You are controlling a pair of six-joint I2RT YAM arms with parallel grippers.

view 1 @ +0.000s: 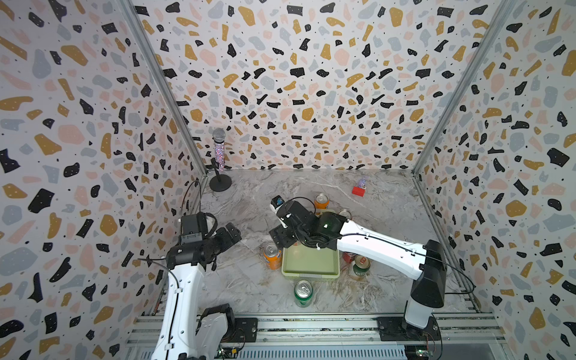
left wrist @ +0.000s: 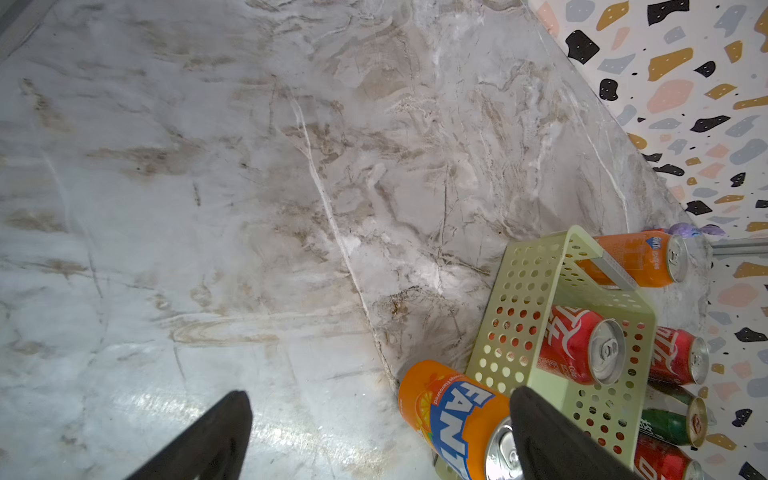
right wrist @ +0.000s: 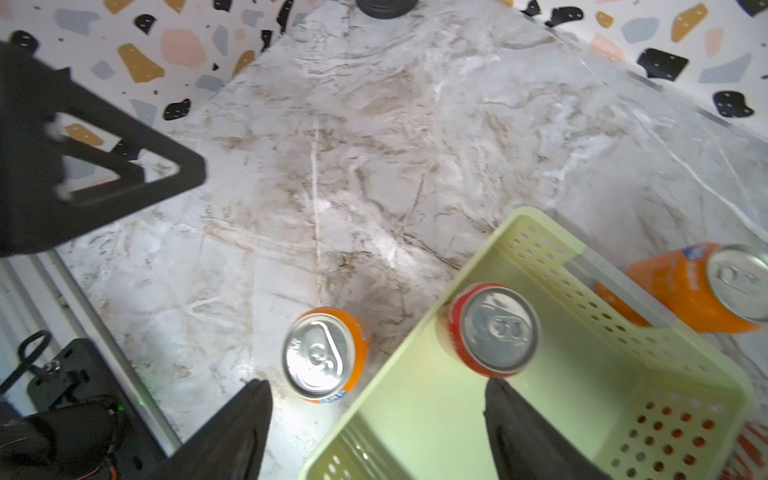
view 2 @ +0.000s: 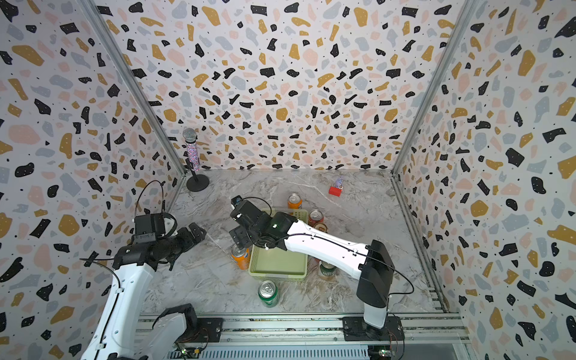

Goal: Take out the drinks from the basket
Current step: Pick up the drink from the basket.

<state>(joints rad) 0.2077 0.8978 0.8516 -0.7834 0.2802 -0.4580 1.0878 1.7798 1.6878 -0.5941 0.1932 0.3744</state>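
Observation:
The pale green basket (view 1: pixel 311 275) (right wrist: pixel 536 232) holds one upright red can (right wrist: pixel 492 328) (left wrist: pixel 582 345), which my right arm hides in both top views. My right gripper (right wrist: pixel 378 390) (view 1: pixel 282 238) hangs open above the basket's left rim, holding nothing. Just outside that rim stands an orange can (view 1: pixel 271 255) (right wrist: pixel 320 353). Other drinks stand on the table around the basket: an orange one (view 1: pixel 321 201) behind, two red ones (view 2: pixel 315 216) and two dark green ones (view 1: pixel 360 265) to the right, a bright green one (view 1: pixel 303 293) in front. My left gripper (view 1: pixel 230 232) (left wrist: pixel 380 415) is open and empty, left of the orange can.
A microphone on a black stand (view 1: pixel 219 162) is in the back left corner. A small red block (view 1: pixel 358 190) lies at the back right. Patterned walls close in three sides.

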